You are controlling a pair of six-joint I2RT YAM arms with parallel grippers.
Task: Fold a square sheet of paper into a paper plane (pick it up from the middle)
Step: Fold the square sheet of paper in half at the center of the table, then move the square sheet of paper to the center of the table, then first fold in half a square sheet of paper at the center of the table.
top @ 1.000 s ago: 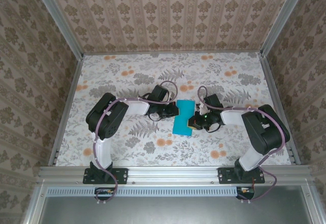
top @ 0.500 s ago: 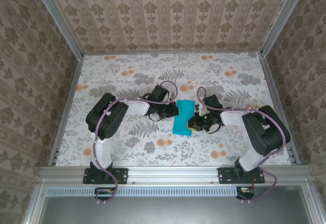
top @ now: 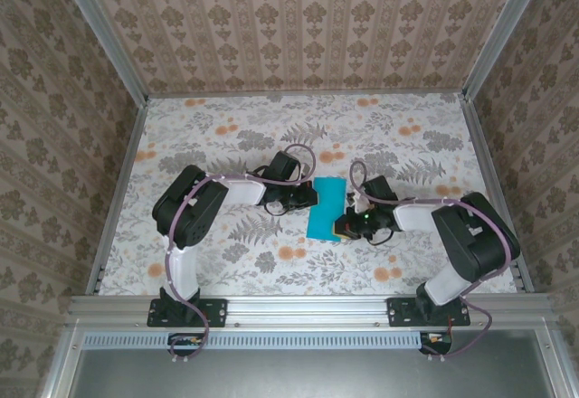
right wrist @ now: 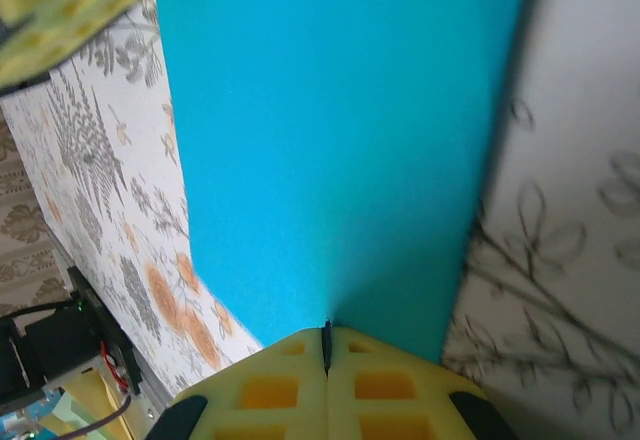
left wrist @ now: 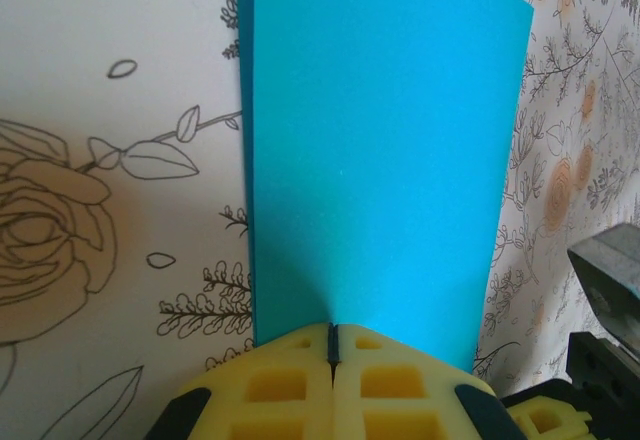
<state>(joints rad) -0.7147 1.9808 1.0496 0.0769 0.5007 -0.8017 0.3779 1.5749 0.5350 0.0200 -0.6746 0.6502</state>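
The teal-blue sheet of paper [top: 326, 204] lies flat on the flowered table as a narrow upright rectangle between the two arms. My left gripper [top: 313, 197] is shut, its tips set on the paper's left edge. In the left wrist view the paper [left wrist: 380, 150] spreads away from the shut yellow pads [left wrist: 290, 385] of the left gripper [left wrist: 333, 332]. My right gripper [top: 343, 226] is shut too, at the paper's near right corner. The right wrist view has the paper [right wrist: 340, 130] running off from the closed tips of the right gripper [right wrist: 326, 330]. Nothing is pinched between either pair of jaws.
The flowered tablecloth [top: 226, 136] covers the table, with patterned walls at the back and both sides. A metal rail [top: 308, 306] runs along the near edge by the arm bases. Part of the right gripper [left wrist: 605, 270] shows at the left wrist view's lower right.
My right gripper has slid along the paper's right edge toward the near side. The left gripper and the paper have stayed in place.
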